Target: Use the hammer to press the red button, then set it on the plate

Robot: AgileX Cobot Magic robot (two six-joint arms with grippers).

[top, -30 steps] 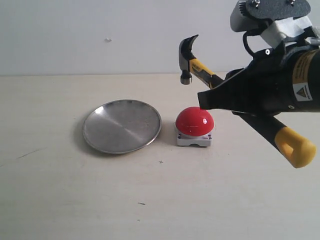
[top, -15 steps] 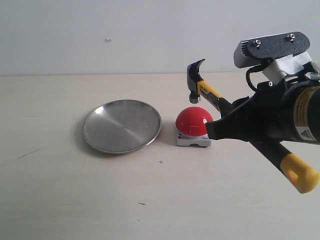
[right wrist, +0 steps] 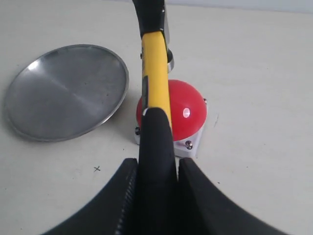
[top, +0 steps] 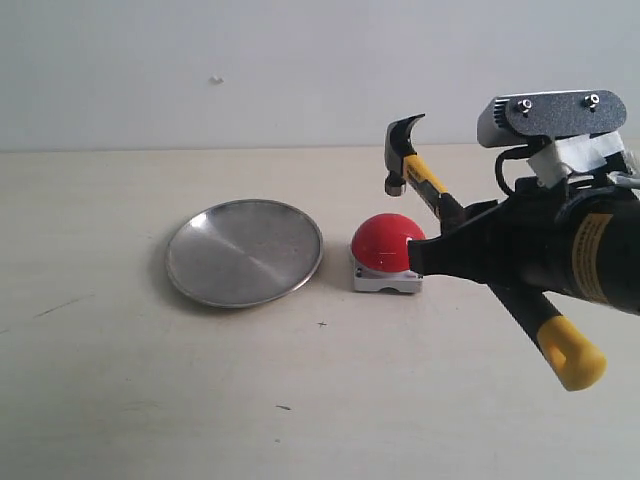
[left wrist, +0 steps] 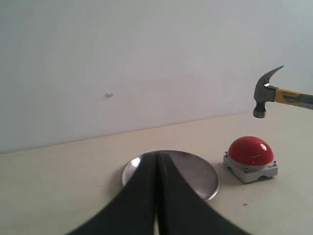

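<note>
My right gripper [top: 440,255] [right wrist: 156,164] is shut on the black handle of the hammer [top: 425,185] [right wrist: 155,83]. The hammer slopes up to the left, its dark steel head [top: 400,150] [left wrist: 264,95] hanging a little above the red button [top: 388,243] [right wrist: 183,110] [left wrist: 251,151], apart from the dome. The yellow looped end [top: 572,354] sticks out below the arm. The silver plate [top: 244,251] [right wrist: 66,90] [left wrist: 195,169] lies to the left of the button and holds nothing. My left gripper [left wrist: 156,159] is shut and holds nothing, its tips in front of the plate.
The button sits on a square grey base [top: 386,278] with corner screws. A pale wall [top: 250,70] rises behind the beige table [top: 150,380]. A small cross mark [right wrist: 97,169] is on the table near the button.
The right arm has come down and shifted right with the hammer; the head dropped toward the button's top and now sits slightly higher and further right than half a second ago.
</note>
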